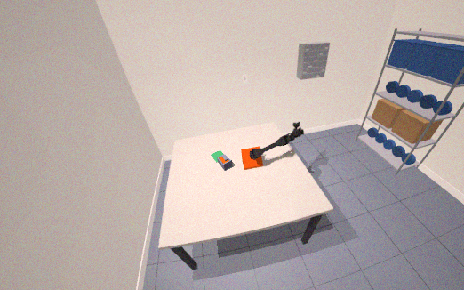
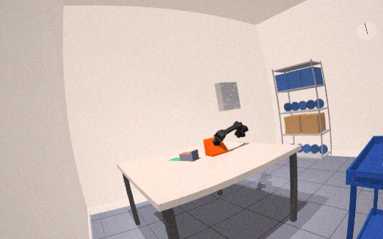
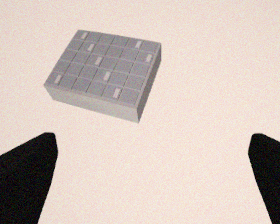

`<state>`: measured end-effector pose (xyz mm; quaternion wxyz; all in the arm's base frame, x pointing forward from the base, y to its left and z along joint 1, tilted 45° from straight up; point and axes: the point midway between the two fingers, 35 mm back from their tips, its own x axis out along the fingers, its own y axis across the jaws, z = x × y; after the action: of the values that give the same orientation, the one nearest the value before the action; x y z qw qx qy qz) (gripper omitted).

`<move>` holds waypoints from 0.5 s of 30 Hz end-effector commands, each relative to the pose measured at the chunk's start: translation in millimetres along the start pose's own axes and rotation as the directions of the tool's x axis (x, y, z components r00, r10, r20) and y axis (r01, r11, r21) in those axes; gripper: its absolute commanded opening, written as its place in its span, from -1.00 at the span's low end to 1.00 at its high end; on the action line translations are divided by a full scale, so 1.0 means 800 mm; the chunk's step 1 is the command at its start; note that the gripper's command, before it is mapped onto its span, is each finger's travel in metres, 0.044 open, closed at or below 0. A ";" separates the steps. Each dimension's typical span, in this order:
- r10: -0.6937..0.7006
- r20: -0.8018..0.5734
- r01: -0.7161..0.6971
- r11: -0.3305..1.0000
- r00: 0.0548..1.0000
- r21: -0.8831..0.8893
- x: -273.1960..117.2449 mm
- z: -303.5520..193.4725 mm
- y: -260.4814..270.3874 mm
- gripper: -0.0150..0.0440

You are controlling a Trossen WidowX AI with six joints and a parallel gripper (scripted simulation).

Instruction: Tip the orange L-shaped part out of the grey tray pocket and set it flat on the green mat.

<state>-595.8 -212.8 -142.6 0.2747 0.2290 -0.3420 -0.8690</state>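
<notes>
The claw [image 2: 242, 131] stood wide open with nothing between its fingers, raised above the arm's orange base [image 2: 214, 147] and aimed away toward the wall, where the wrist view showed only a grey wall panel [image 3: 106, 72] framed between the two dark fingers. It was well apart from the grey tray [image 2: 189, 155], which sat on the bench [image 2: 207, 172] on the far side of the orange base from the claw.

The orange L-shaped part [image 1: 224, 158] lay in the tray's pocket, seemingly flush, with the green mat [image 1: 218, 156] touching the tray's far edge. The step in hand appeared to be the approach for the press, not yet begun. To do it well, the arm probably needed to swing round toward the tray, bring the claw down over the part's L-shaped end, and push with one fingertip or with the fingers closed, straight down and near that end's outer edge, so the other end would tip up cleanly.

The part's long axis seemed to run along the tray's longer side, toward the green mat; which end carried the L was too small to tell.
</notes>
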 end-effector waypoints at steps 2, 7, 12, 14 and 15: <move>0.005 -0.027 -0.005 1.000 1.000 -0.011 0.005 -0.010 0.012 0.69; 0.026 -0.182 -0.039 0.997 0.983 -0.070 0.026 -0.078 0.081 0.24; 0.050 -0.330 -0.106 0.982 0.942 -0.155 0.032 -0.143 0.146 0.12; 0.059 -0.393 -0.141 0.973 0.918 -0.183 0.031 -0.171 0.177 0.12; 0.063 -0.423 -0.160 0.967 0.904 -0.196 0.030 -0.185 0.192 0.12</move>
<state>-514.6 -348.8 -142.9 0.3720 0.3308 -0.2325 -0.8356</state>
